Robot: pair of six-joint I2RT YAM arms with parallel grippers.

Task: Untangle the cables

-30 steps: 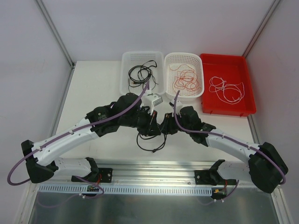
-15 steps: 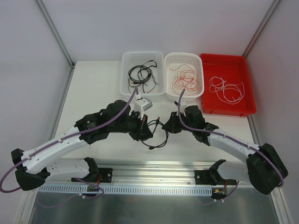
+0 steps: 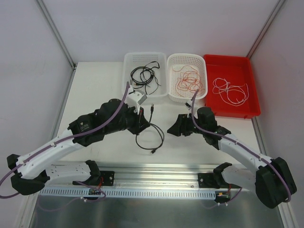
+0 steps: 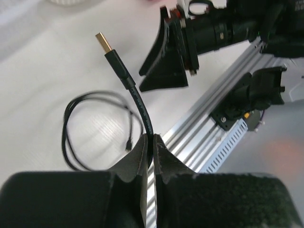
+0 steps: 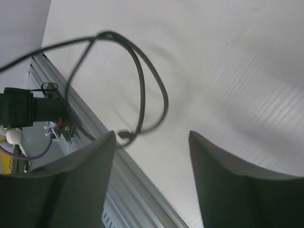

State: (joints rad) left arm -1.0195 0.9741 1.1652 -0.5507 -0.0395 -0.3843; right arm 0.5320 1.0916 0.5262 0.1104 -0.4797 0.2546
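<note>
My left gripper (image 3: pixel 146 121) is shut on a black cable (image 3: pixel 151 137) just below its gold-tipped USB plug (image 3: pixel 151 109). The left wrist view shows the cable (image 4: pixel 135 95) pinched at the fingertips (image 4: pixel 142 148), with the plug (image 4: pixel 104 42) sticking up. The rest of the cable hangs in a loop above the table, its small end plug (image 3: pixel 155 152) near the front. My right gripper (image 3: pixel 172 128) is open and empty, to the right of the loop and apart from it. The loop (image 5: pixel 140 80) shows ahead of its jaws (image 5: pixel 152 142).
At the back stand a white bin (image 3: pixel 129 88) with black cables (image 3: pixel 144 75), a white mesh basket (image 3: pixel 205 71) with orange-red cables (image 3: pixel 189 81), and a red tray (image 3: pixel 254 85) with white cables (image 3: pixel 230 90). A metal rail (image 3: pixel 156 173) runs along the front edge.
The grippers were close together over the black cable and have drawn apart. The left moved back and left with the plug end held; the right moved right, open, off the cable.
</note>
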